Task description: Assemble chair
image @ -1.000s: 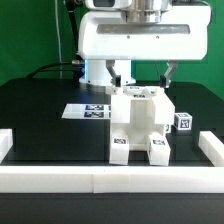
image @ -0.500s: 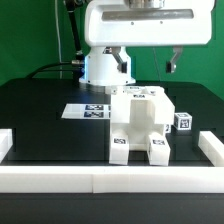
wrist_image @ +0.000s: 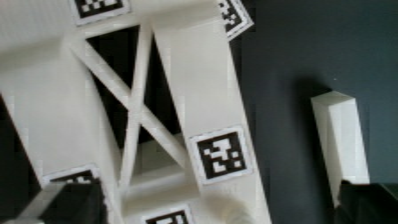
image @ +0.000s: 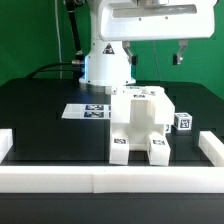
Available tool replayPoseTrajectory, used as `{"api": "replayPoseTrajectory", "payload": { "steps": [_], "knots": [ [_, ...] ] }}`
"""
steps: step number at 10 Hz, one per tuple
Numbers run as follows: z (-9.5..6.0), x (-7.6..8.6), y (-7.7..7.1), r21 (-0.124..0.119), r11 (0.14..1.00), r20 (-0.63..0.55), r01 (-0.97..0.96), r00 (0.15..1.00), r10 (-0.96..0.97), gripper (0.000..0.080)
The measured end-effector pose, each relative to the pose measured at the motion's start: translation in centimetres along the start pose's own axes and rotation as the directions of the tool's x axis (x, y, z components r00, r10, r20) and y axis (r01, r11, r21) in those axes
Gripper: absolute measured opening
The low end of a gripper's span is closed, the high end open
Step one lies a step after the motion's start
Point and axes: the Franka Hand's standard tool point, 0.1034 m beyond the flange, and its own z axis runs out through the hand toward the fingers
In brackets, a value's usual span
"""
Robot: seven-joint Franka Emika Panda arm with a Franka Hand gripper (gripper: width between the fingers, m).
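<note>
Across the black surface [image: 40,125], white border rails [image: 110,182] ran along the near edge and up both sides. Toward the middle, just inside the near rail, stood the chair [image: 140,125], a blocky white piece already joined from several parts, tipped over, with tags on its near feet. Behind it, on the exterior view's left, the marker board [image: 86,110] lay flat. Just beside the chair on the exterior view's right sat a small loose block [image: 183,121] with a tag on its near face, a narrow gap between the two. Above all this hung the arm, its fingers [image: 181,54] spread wide apart and holding nothing, well clear of the chair's top.

The wrist view looked down on a cross-braced panel [wrist_image: 134,110] of the chair and a separate white piece [wrist_image: 338,135] on the dark surface near it. Whether that piece was the same loose block could not be told.

The step in hand was most likely fetching the loose block. Done well, that meant moving over to the exterior view's right before descending, so the fingers cleared the chair's top. They needed to straddle the block's flat sides squarely, the chair-side finger slipping into the gap without nudging the chair. A centred, level grip would matter for seating the block later.
</note>
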Motion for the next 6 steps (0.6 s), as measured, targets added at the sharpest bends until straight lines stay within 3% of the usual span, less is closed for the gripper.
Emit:
{"api": "replayPoseTrajectory", "payload": {
  "steps": [2,3,6],
  "knots": [
    [0.2,-0.3,-0.1,-0.001,0.999,-0.002,-0.041,0.999,0.041,0.0649],
    [1.1,-1.5,-0.6,-0.006,0.994,0.001,-0.111,0.994,0.111,0.0649],
    [3.0,-3.7,-3.3,-0.029,0.98,0.012,-0.199,0.98,0.199,0.0649]
  ]
}}
